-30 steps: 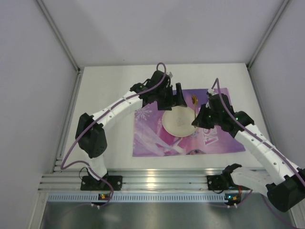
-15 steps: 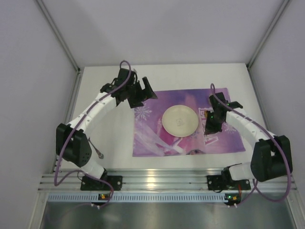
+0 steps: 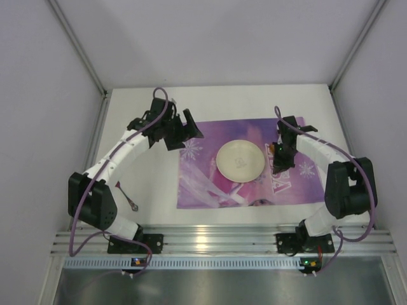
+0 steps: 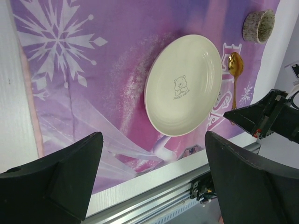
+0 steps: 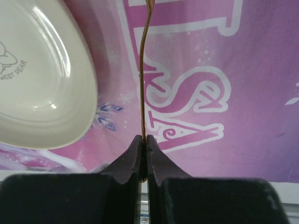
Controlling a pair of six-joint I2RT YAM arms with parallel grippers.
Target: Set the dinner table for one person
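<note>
The right gripper (image 5: 144, 148) has its jaws pressed together on the handle end of a gold spoon (image 5: 143, 70). The handle runs straight ahead of the fingertips over the purple placemat (image 5: 243, 93). The cream plate (image 5: 42, 79) sits just to the left of those fingertips, apart from the handle. Whether the spoon already rests on the mat I cannot tell.

The left gripper (image 4: 154, 140) hangs with its jaws wide apart and nothing between them. The plate lies ahead of and below it, and a small speckled cup (image 4: 258, 25) stands farther off beyond the spoon's bowl. The white dinner table (image 3: 254, 101) spreads under both grippers and carries the mat.

The step in hand looks like laying the spoon down beside the plate on its right. The next move calls for the right jaws to part and the gripper to lift straight off, so the handle is not dragged askew or pushed against the plate. A thin utensil (image 3: 129, 200), too small to name, lies well behind the left gripper on the bare table and probably awaits pickup.
</note>
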